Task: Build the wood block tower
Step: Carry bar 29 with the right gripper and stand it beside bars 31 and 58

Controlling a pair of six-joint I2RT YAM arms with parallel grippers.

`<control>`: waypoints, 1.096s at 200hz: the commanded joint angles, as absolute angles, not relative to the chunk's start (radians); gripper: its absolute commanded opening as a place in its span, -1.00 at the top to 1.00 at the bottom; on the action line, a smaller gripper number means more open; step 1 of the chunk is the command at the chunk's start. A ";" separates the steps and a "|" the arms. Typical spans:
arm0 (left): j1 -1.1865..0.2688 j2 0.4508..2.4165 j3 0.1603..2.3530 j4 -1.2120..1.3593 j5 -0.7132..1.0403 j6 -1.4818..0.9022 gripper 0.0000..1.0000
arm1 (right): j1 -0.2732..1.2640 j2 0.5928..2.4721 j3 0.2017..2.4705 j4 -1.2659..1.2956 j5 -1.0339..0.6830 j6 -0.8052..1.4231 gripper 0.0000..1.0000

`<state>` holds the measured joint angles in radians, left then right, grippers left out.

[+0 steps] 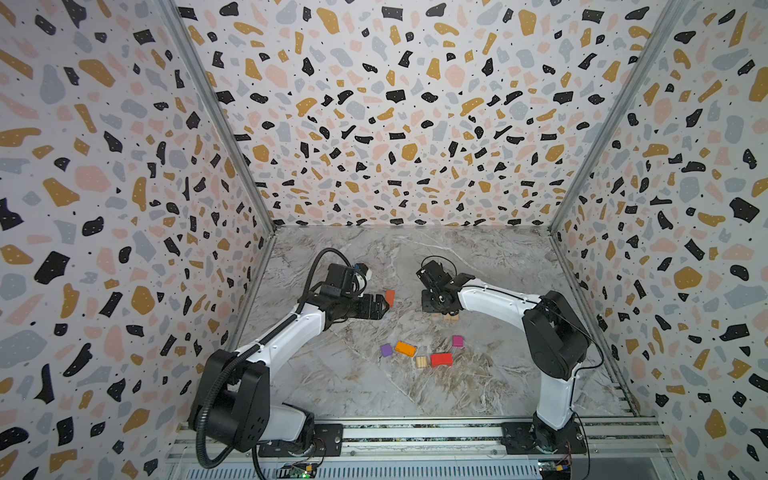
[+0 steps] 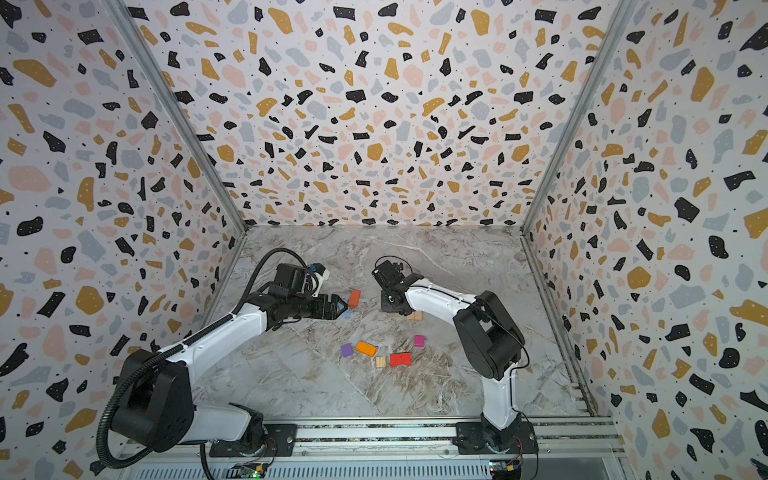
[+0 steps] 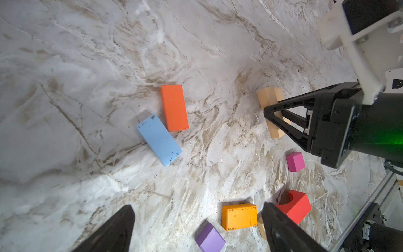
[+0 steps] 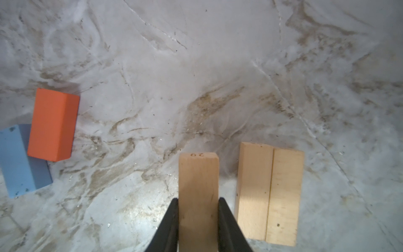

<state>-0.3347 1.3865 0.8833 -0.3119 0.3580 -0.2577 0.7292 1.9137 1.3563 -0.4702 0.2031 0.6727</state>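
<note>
My right gripper (image 4: 198,201) is shut on a tan plank (image 4: 198,174), held lengthwise between its fingers. Of the tower, only two tan planks (image 4: 270,192) show, lying flat side by side on the marble table, a small gap from the held plank; in a top view they peek out under the right wrist (image 1: 451,318). My left gripper (image 3: 197,207) stands open and empty, in a top view (image 2: 343,309) just above a light blue block (image 3: 159,139). An orange-red block's corner is at that blue block's long side.
Loose blocks lie nearer the front: a purple cube (image 1: 386,350), a yellow-orange block (image 1: 405,348), a small tan block (image 1: 421,361), a red notched block (image 1: 441,359) and a pink cube (image 1: 457,341). Patterned walls enclose the table on three sides.
</note>
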 commanded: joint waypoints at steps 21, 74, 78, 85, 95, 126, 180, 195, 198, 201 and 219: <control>-0.329 1.389 0.873 -0.288 0.355 -0.260 -0.85 | 0.727 1.936 1.359 -0.484 0.223 0.688 0.58; -0.330 1.389 0.873 -0.289 0.346 -0.258 -0.84 | 0.728 1.945 1.344 -0.463 0.227 0.681 0.53; -0.329 1.388 0.873 -0.290 0.346 -0.258 -0.84 | 0.729 1.948 1.347 -0.463 0.227 0.682 0.53; -0.328 1.391 0.873 -0.291 0.345 -0.258 -0.84 | 0.729 1.951 1.348 -0.463 0.224 0.681 0.53; -0.329 1.391 0.873 -0.291 0.346 -0.258 -0.84 | 0.729 1.956 1.349 -0.460 0.223 0.681 0.52; -0.329 1.396 0.873 -0.291 0.346 -0.258 -0.84 | 0.729 1.977 1.362 -0.458 0.220 0.681 0.49; -0.329 1.398 0.874 -0.293 0.344 -0.259 -0.84 | 0.727 1.995 1.376 -0.465 0.222 0.680 0.43; -0.329 1.399 0.874 -0.293 0.342 -0.258 -0.84 | 0.727 1.994 1.378 -0.465 0.224 0.680 0.39; -0.329 1.400 0.874 -0.293 0.342 -0.258 -0.84 | 0.727 1.994 1.379 -0.466 0.223 0.678 0.38; -0.328 1.400 0.874 -0.294 0.342 -0.258 -0.84 | 0.727 1.993 1.380 -0.466 0.222 0.677 0.37; -0.329 1.406 0.874 -0.296 0.343 -0.259 -0.83 | 0.729 1.986 1.386 -0.471 0.225 0.675 0.29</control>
